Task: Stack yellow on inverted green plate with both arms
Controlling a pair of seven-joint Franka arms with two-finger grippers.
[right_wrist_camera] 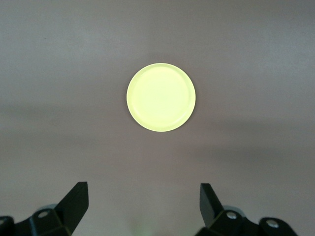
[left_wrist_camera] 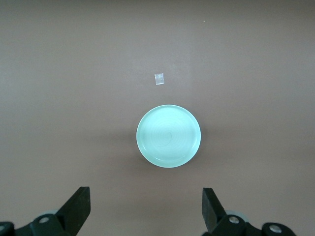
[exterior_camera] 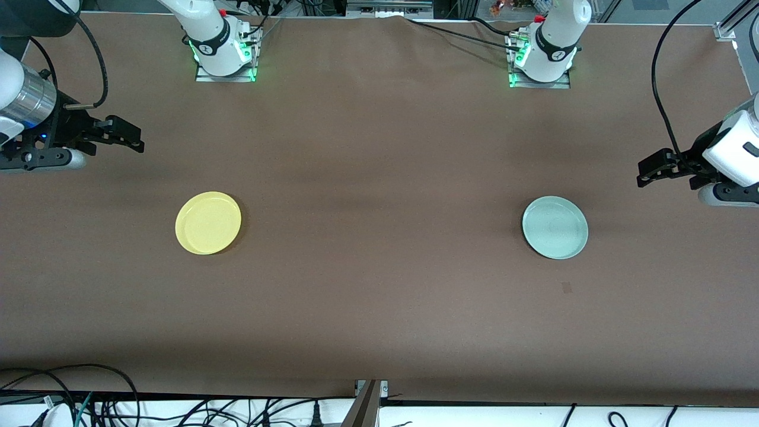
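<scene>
Both the left claw point(exterior_camera: 643, 172) and right claw point(exterior_camera: 133, 139) hang spread and empty above the bench point(exterior_camera: 379, 308), while the stiff, light, probably slippery yellow plate point(exterior_camera: 208, 223) and green plate point(exterior_camera: 555, 228) lie well apart, best pinched at the rim

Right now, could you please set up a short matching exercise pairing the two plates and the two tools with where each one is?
Things:
1. yellow plate
2. green plate
3. left tool
4. right tool

Places or states:
A. open, up in the air at the left arm's end of the table
B. lies on the table toward the right arm's end
C. open, up in the air at the right arm's end of the table
D. lies on the table toward the left arm's end

Pairs: 1-B, 2-D, 3-A, 4-C
</scene>
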